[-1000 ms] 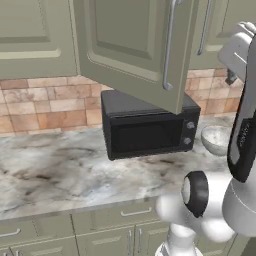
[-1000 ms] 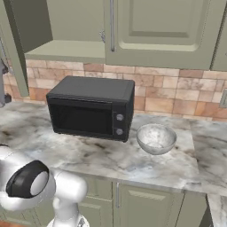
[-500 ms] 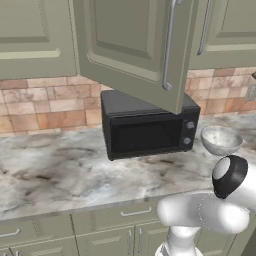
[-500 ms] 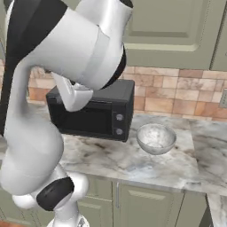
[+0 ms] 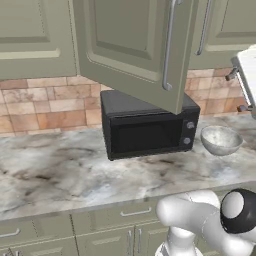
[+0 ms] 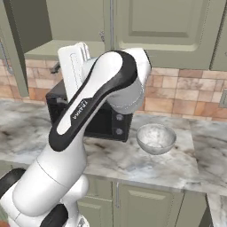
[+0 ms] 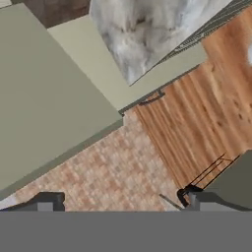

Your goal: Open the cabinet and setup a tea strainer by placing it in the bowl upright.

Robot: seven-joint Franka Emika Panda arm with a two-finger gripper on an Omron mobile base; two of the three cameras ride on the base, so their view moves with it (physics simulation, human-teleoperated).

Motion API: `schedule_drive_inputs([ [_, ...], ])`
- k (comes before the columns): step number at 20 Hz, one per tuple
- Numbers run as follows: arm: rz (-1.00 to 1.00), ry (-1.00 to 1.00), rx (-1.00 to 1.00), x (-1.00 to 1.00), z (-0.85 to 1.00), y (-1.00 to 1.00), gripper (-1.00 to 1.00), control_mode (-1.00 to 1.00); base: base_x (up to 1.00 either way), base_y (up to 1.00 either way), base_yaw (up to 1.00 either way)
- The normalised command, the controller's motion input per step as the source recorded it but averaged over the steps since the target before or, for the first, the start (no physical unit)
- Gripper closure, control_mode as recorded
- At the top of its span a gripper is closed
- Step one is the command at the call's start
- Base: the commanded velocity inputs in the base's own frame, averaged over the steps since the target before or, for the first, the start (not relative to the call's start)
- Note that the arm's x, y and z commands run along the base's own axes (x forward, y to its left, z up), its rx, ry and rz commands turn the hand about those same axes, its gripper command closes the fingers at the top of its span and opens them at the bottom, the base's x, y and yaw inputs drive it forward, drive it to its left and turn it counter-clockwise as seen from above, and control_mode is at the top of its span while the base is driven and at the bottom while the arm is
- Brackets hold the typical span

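The olive-green wall cabinet (image 5: pixel 130 45) has one door swung wide open over the microwave, and the tea strainer shows inside (image 6: pixel 71 22), at the right edge of the opening. The speckled grey-white bowl (image 5: pixel 220 139) (image 6: pixel 155 138) stands empty on the marble counter, right of the microwave. My gripper (image 5: pixel 239 91) (image 6: pixel 56 67) is raised to about the height of the cabinet's bottom edge, to the right of the open door. It is open, with nothing between its fingers (image 7: pixel 197 199). The hand view looks down past the cabinet at the backsplash, counter and floor. The tea strainer is only partly in view.
A black microwave (image 5: pixel 147 127) sits on the counter (image 5: pixel 60 170) under the open door. Brick backsplash (image 5: pixel 45 107) runs behind it. The door's long silver handle (image 5: pixel 169 45) juts toward me. My arm (image 6: pixel 88 106) hides part of the microwave.
The arm has swung across and up, bringing the hand beside the open cabinet. The door stays open, the bowl has not moved, and the gripper stays open.
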Motion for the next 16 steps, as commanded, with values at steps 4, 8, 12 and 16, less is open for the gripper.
schedule_drive_inputs([
  [4, 0.13, 0.0, 0.23, 0.62, 0.0, 0.48, -1.0, -1.0, 0.0, 0.0, 0.0],
  [8, 0.08, -0.02, 0.2, 0.61, 0.02, 0.44, -1.0, -1.0, 0.0, 0.0, 0.0],
  [12, 0.12, -0.06, 0.14, 0.42, 0.02, 0.36, -1.0, -1.0, 0.0, 0.0, 0.0],
  [16, 0.11, -0.1, 0.04, 0.29, 0.0, 0.3, -1.0, -1.0, 0.0, 0.0, 0.0],
])
